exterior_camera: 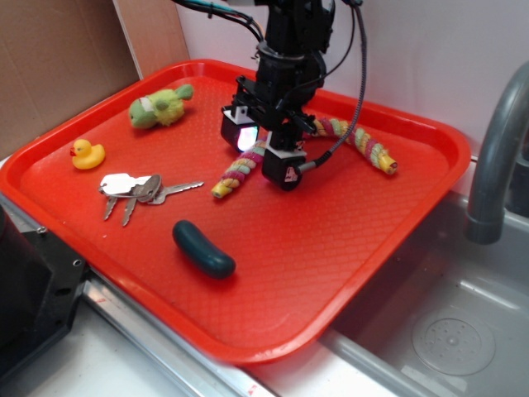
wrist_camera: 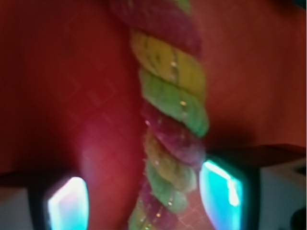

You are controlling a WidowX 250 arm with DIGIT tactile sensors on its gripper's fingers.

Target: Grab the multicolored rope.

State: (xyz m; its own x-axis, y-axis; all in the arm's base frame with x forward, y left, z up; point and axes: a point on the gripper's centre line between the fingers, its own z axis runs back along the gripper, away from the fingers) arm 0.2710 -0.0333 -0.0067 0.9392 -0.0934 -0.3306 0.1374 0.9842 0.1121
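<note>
exterior looks down from the front at the tray; wrist close above, sharing the rope.

Multicolored rope: twisted yellow, pink, green strands, curved, lying flat on tray.

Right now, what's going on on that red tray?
The robot's hand is down over the multicolored rope, which lies curved across the red tray. In the wrist view the rope runs between the two fingers; the right one is close against it, the left stands off, so the hand is open and nothing is gripped yet. A green plush toy, a rubber duck, keys and a dark green pickle-shaped piece lie apart, untouched.
</note>
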